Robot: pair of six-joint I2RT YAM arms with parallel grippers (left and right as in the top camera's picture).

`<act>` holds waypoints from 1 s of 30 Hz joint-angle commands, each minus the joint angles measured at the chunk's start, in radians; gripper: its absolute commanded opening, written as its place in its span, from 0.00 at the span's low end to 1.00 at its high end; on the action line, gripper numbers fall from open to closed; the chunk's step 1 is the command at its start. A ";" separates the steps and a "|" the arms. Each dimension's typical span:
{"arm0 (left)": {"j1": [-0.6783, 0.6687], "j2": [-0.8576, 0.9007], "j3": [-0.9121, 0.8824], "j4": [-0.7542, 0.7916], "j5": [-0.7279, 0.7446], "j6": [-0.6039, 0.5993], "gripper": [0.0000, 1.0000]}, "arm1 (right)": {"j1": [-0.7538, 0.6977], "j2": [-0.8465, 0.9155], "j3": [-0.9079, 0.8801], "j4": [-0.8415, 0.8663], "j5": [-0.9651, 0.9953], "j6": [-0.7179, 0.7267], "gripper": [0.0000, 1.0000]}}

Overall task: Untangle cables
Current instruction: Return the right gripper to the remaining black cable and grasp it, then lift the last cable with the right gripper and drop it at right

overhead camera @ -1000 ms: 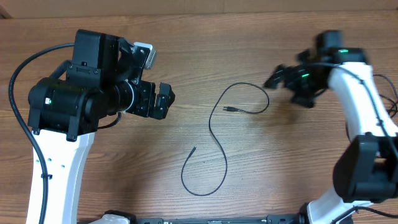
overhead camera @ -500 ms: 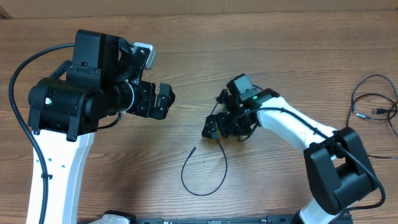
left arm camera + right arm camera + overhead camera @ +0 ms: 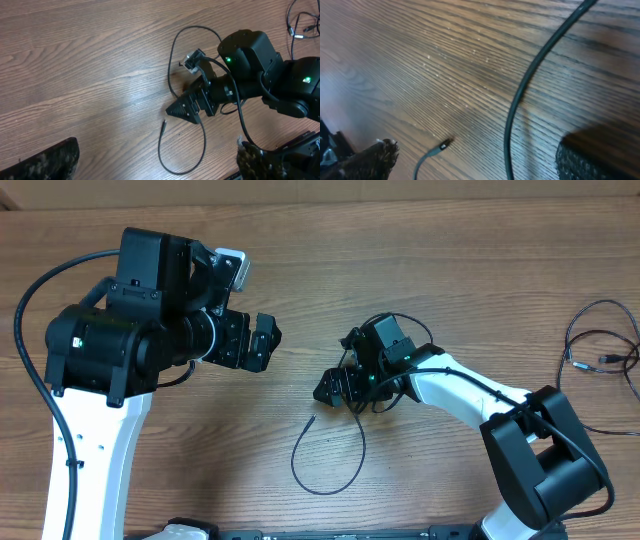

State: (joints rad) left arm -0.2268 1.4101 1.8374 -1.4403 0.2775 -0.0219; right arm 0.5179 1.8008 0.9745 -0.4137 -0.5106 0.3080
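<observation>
So, the cable (image 3: 293,462) lies around the middle of the desk (image 3: 470,240) in a loose S. Its long axis runs from the near edge toward the far edge, slanting a bit to the right on the way. The near end of the S is an open loop. The plug tip (image 3: 314,418) at the end of that loop points at the far edge, slightly right. The far curl (image 3: 197,27) shows best in the left wrist view, just past the right arm (image 3: 470,390).

The right gripper (image 3: 332,387) hangs low over the middle stretch of the S with its jaws spread wide. In the right wrist view the cable runs along the wood between the two fingers (image 3: 375,160), nothing pinched. Can't tell if the fingertips touch the desk.

The left gripper (image 3: 266,340) sits well off toward the left edge, also gaping, holding nothing.

More cords (image 3: 590,310) lie looped by the right edge, well apart from the first cable.
</observation>
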 commanded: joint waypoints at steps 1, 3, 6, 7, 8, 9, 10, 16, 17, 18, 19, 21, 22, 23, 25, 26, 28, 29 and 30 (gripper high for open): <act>0.004 0.004 0.011 0.003 0.008 0.019 1.00 | 0.005 -0.003 -0.027 0.036 -0.024 0.066 1.00; 0.004 0.004 0.011 0.003 0.008 0.019 0.99 | 0.005 -0.003 -0.027 0.070 -0.031 0.084 1.00; 0.004 0.004 0.011 0.003 0.008 0.019 1.00 | 0.005 -0.002 -0.027 0.105 -0.043 0.117 1.00; 0.004 0.004 0.011 0.003 0.008 0.019 1.00 | 0.005 -0.002 -0.027 0.114 -0.042 0.137 1.00; 0.004 0.004 0.011 0.003 0.007 0.019 1.00 | 0.005 -0.002 -0.027 0.121 -0.043 0.138 1.00; 0.004 0.004 0.011 0.003 0.007 0.019 1.00 | 0.005 -0.002 -0.027 0.126 -0.042 0.138 1.00; 0.004 0.004 0.011 0.003 0.008 0.019 1.00 | 0.005 -0.002 -0.027 0.127 -0.042 0.138 1.00; 0.004 0.004 0.011 0.003 0.008 0.019 1.00 | 0.005 0.058 -0.027 0.138 -0.049 0.176 1.00; 0.004 0.004 0.011 0.003 0.008 0.019 1.00 | 0.005 0.076 -0.027 0.148 -0.059 0.177 1.00; 0.004 0.004 0.011 0.003 0.008 0.019 1.00 | 0.005 0.093 -0.027 0.160 -0.069 0.187 1.00; 0.004 0.004 0.011 0.003 0.008 0.019 1.00 | 0.005 0.113 -0.027 0.179 -0.089 0.190 1.00; 0.004 0.004 0.011 0.003 0.007 0.019 1.00 | 0.005 0.159 -0.027 0.237 -0.150 0.194 1.00; 0.004 0.004 0.011 0.003 0.008 0.019 1.00 | 0.005 0.184 -0.027 0.272 -0.170 0.206 1.00; 0.004 0.004 0.011 0.003 0.007 0.019 1.00 | 0.005 0.197 -0.027 0.288 -0.173 0.220 1.00; 0.004 0.004 0.011 0.003 0.008 0.019 1.00 | 0.005 0.239 -0.026 0.349 -0.172 0.272 0.85; 0.004 0.004 0.011 0.003 0.008 0.019 1.00 | 0.003 0.238 -0.025 0.354 -0.172 0.271 0.70; 0.004 0.004 0.011 0.003 0.008 0.019 1.00 | -0.011 0.232 -0.006 0.361 -0.183 0.268 0.36; 0.004 0.004 0.011 0.003 0.007 0.019 1.00 | -0.028 0.230 0.023 0.360 -0.212 0.268 0.17; 0.004 0.004 0.011 0.003 0.008 0.019 1.00 | -0.038 0.227 0.042 0.357 -0.227 0.267 0.07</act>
State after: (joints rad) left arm -0.2268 1.4101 1.8374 -1.4406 0.2775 -0.0219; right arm 0.5049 2.0045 0.9833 -0.0528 -0.7338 0.5652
